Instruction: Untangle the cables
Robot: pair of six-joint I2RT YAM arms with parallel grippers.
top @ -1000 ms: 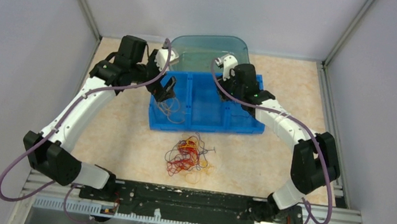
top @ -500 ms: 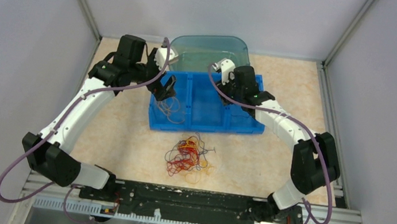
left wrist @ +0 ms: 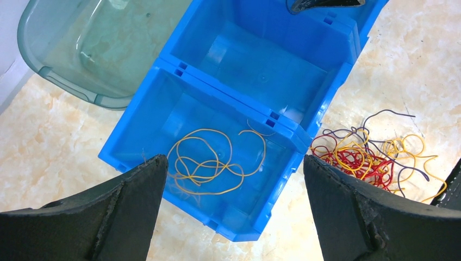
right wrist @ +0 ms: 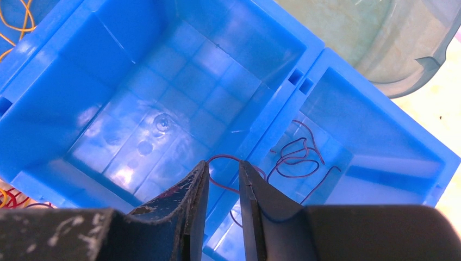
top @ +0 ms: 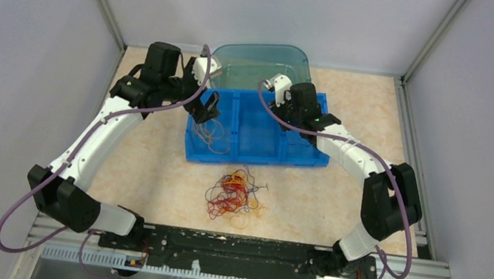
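Two blue bin (top: 256, 161) compartments hold a yellow strand (left wrist: 202, 175) and dark red strands (right wrist: 293, 157) — the cables (top: 235, 194) mostly lie clumped — left gripper (left wrist: 234, 157) spread, right gripper (right wrist: 223, 163) barely parted.

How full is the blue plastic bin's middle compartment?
Empty: the middle compartment shows only bare floor. Yellow cable lies in one neighbour, dark red cable in the other.

Right gripper (right wrist: 223, 164) at bottom of frame: 2 dark fingers close together with a narrow gap, tips over the divider between 2 compartments of the blue bin (right wrist: 272, 117). A red strand (right wrist: 220, 158) arcs across at the tips; contact unclear. Dark red cables (right wrist: 296, 157) lie looped in the right compartment. Yellow-orange strands (right wrist: 16, 19) lie at top left. Teal tub (right wrist: 413, 60) sits beyond the bin.
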